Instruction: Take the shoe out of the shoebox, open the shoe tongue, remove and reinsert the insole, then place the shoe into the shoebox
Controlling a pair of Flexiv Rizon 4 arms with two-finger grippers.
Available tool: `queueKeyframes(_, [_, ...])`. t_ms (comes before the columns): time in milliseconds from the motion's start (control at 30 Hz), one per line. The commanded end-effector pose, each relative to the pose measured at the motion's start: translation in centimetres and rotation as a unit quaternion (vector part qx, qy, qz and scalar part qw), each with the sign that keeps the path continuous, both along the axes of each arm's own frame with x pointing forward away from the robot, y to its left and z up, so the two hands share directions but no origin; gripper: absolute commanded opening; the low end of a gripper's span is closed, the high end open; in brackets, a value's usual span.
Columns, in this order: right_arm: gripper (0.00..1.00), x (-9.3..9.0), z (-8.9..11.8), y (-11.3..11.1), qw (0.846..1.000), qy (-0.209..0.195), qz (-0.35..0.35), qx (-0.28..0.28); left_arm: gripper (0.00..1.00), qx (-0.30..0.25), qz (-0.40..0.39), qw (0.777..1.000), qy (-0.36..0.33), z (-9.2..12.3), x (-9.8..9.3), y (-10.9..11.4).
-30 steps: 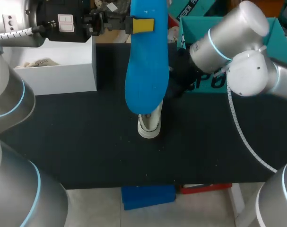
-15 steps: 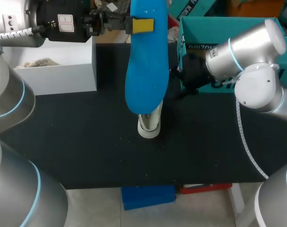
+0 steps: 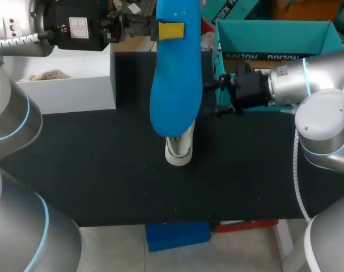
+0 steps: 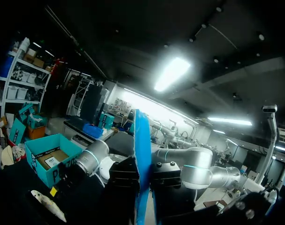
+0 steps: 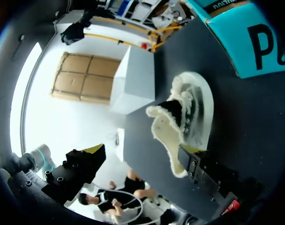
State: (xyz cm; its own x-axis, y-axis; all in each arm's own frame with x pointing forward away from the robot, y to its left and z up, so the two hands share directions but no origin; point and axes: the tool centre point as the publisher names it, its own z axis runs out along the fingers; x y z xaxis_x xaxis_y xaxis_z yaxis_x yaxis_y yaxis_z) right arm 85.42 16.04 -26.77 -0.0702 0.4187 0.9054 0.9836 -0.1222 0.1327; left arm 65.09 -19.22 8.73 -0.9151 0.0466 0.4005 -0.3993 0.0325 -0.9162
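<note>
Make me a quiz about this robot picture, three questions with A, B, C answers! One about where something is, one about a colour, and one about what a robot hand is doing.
1. Where is the shoe?
A. in the teal box
B. in the white box
C. on the black table

2. What colour is the insole?
A. blue
B. red
C. green

3. What is the left gripper doing?
A. hanging open and empty
B. gripping the insole
C. gripping the shoe

Answers:
1 C: the shoe rests on the table, outside the shoebox.
2 A: the insole is bright blue all over.
3 B: in the left wrist view its fingers press the insole from both sides.
</note>
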Motion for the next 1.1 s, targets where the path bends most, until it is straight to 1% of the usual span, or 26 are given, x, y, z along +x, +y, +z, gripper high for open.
queueKeyframes(33, [1.0, -0.4, 1.1, 0.1, 1.0, -0.005, 0.003, 0.018, 0.0, 0.003, 0.001, 1.0, 0.001, 0.1, 0.0, -0.1])
queueKeyframes(133, [1.0, -0.7, 2.1, 0.2, 1.0, -0.003, 0.007, 0.028, 0.0, 0.003, 0.001, 1.0, 0.001, 0.1, 0.0, -0.1])
queueKeyframes(233, [1.0, -1.1, 2.9, 0.4, 0.999, 0.008, 0.018, 0.04, 0.0, 0.003, 0.001, 1.0, 0.001, 0.1, 0.0, -0.1])
queueKeyframes(400, [1.0, -1.8, 4.2, 0.6, 0.995, 0.037, 0.035, 0.091, 0.0, 0.003, 0.001, 1.0, 0.001, 0.1, 0.0, -0.1])
queueKeyframes(467, [1.0, -2.1, 4.7, 0.6, 0.993, 0.043, 0.037, 0.107, 0.0, 0.003, 0.001, 1.0, 0.001, 0.1, 0.0, -0.1])
queueKeyframes(533, [1.0, -2.3, 5.1, 0.7, 0.989, 0.046, 0.04, 0.137, 0.0, 0.003, 0.001, 1.0, 0.001, 0.1, 0.0, -0.1])
queueKeyframes(600, [1.0, -2.5, 5.4, 0.6, 0.988, 0.039, 0.035, 0.146, 0.0, 0.003, 0.001, 1.0, 0.001, 0.1, 0.0, -0.1])
queueKeyframes(700, [1.0, -2.8, 5.9, 0.6, 0.983, 0.02, 0.031, 0.181, 0.0, 0.003, 0.001, 1.0, 0.001, 0.1, 0.0, -0.1])
queueKeyframes(767, [1.0, -3.0, 6.1, 0.7, 0.975, 0.013, 0.034, 0.219, 0.0, 0.003, 0.001, 1.0, 0.001, 0.1, 0.0, -0.1])
queueKeyframes(833, [1.0, -3.1, 6.2, 0.7, 0.978, 0.003, 0.022, 0.207, 0.0, 0.003, 0.001, 1.0, 0.001, 0.1, 0.0, -0.1])
queueKeyframes(1100, [1.0, -3.1, 6.2, 0.7, 0.978, 0.003, 0.022, 0.207, 0.0, 0.003, 0.001, 1.0, 0.001, 0.1, 0.0, -0.1])
